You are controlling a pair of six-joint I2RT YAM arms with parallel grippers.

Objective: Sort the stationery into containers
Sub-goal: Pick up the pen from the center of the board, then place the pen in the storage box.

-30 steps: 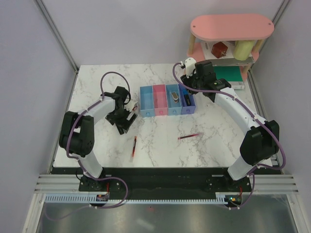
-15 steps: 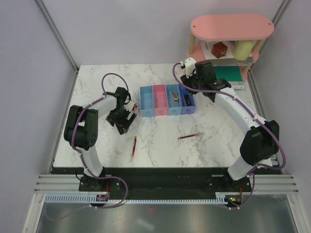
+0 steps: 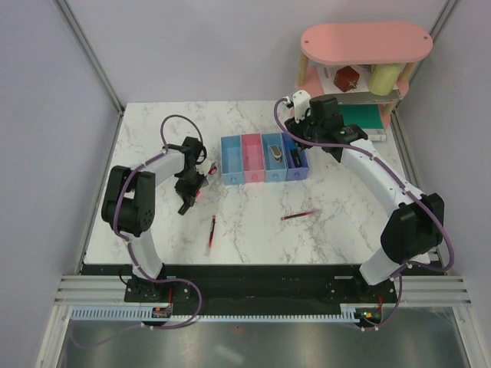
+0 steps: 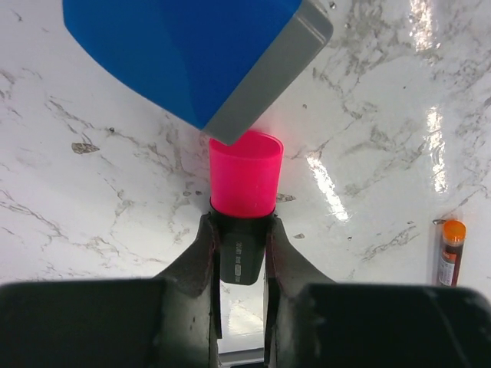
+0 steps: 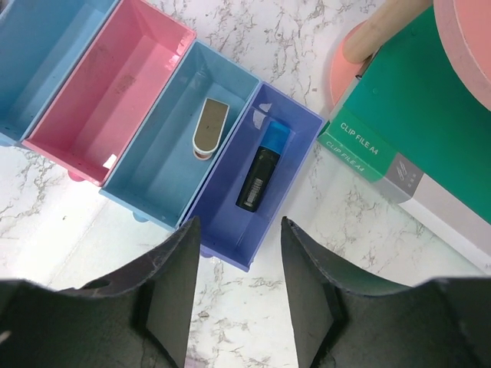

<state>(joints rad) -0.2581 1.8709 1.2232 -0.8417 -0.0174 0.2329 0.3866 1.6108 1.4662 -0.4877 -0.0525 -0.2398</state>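
My left gripper (image 4: 240, 224) is shut on a black marker with a pink cap (image 4: 245, 175), low over the marble. A blue eraser (image 4: 192, 54) lies just past the cap, and a thin red pen (image 4: 449, 251) lies to the right. From above, the left gripper (image 3: 189, 195) sits left of the containers: blue (image 3: 232, 161), pink (image 3: 252, 159), light blue (image 3: 273, 158) and purple (image 3: 296, 158) bins. My right gripper (image 5: 239, 230) hangs open over the purple bin's near end. That bin holds a blue-capped marker (image 5: 263, 167). A silver-brown clip (image 5: 209, 127) lies in the light blue bin.
Two red pens lie on the marble, one (image 3: 212, 231) near the left arm and one (image 3: 299, 215) mid-table. A green box (image 5: 406, 115) lies right of the bins under the pink oval shelf (image 3: 366, 40), which carries a red cube (image 3: 349, 77) and a yellow cylinder (image 3: 386, 76).
The left gripper's fingers have closed from wide open onto the pink-capped marker. The right arm has barely moved.
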